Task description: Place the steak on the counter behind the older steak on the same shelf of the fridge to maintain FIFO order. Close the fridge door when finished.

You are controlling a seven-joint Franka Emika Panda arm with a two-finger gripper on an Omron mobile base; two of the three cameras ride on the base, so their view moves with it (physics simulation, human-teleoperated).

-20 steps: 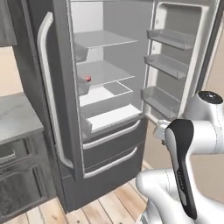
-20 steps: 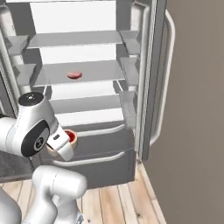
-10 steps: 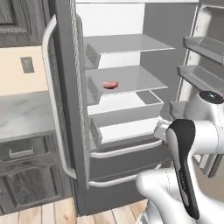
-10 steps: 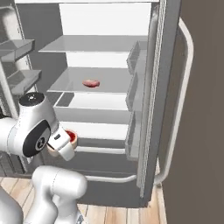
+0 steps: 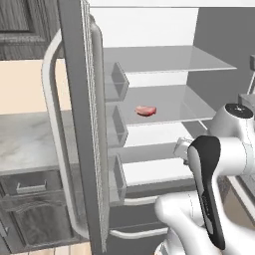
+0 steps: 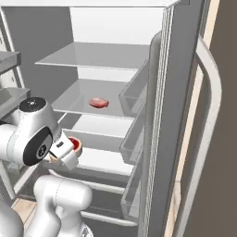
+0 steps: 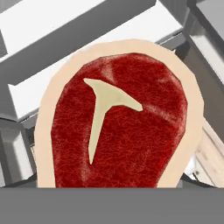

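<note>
The steak (image 7: 118, 118), dark red with a pale tan rim and a T-shaped bone, sits close up in the hand view. My gripper (image 6: 70, 149) is shut on the steak (image 6: 74, 145), holding it in front of the open fridge (image 6: 115, 28), below the level of the middle shelf. The older steak (image 5: 146, 110), a flat pinkish-red slab, lies on that middle glass shelf, also seen as the older steak (image 6: 98, 102) from the right. The counter (image 5: 25, 142) lies to the left of the fridge. My fingertips are hidden by the meat.
The left fridge door (image 5: 82, 124) stands open with its bins and long pale handle (image 5: 52, 149). The right door (image 6: 162, 139) is open too. White drawers (image 5: 149, 172) sit under the shelves. Dark cabinets (image 5: 30, 209) stand below the counter.
The whole picture has shifted: the base has driven closer to the fridge, so its shelves look larger. The arm keeps its pose and the steak stays in the gripper.
</note>
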